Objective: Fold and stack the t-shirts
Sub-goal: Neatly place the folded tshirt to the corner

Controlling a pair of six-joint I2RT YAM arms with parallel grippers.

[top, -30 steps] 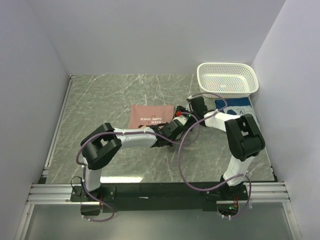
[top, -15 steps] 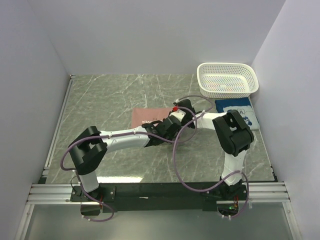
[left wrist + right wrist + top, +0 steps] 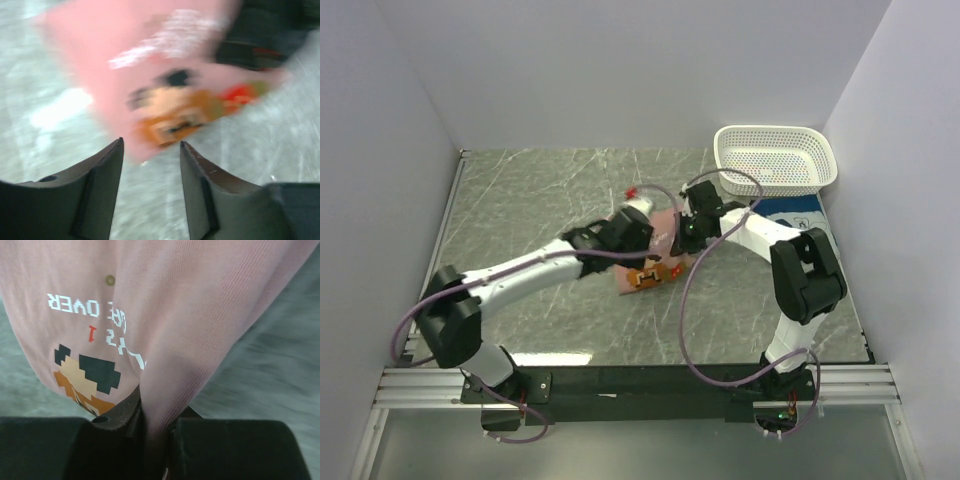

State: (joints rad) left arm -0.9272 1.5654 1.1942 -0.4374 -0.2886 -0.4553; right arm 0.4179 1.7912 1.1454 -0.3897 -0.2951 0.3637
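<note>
Pink tee [image 3: 648, 272]: bunched on the table [image 3: 540, 200], left of the white basket [image 3: 776, 129] and nearer the arms, pixel face showing
Right fingers [image 3: 120, 414]: pinching a fold of the pink cloth
Left fingers [image 3: 107, 170]: spread, nothing between them, just short of the print
Blue tee [image 3: 798, 208]: folded flat just beside the basket's near side

Both arms stretched forward, converging; left tool [image 3: 151, 145] jaws apart, right tool [image 3: 152, 412] pinched on pink tee [image 3: 165, 300].

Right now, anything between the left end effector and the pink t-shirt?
Nothing visible: the open left end effector faces the pink t-shirt over bare table. The right end effector is shut on its cloth.
</note>
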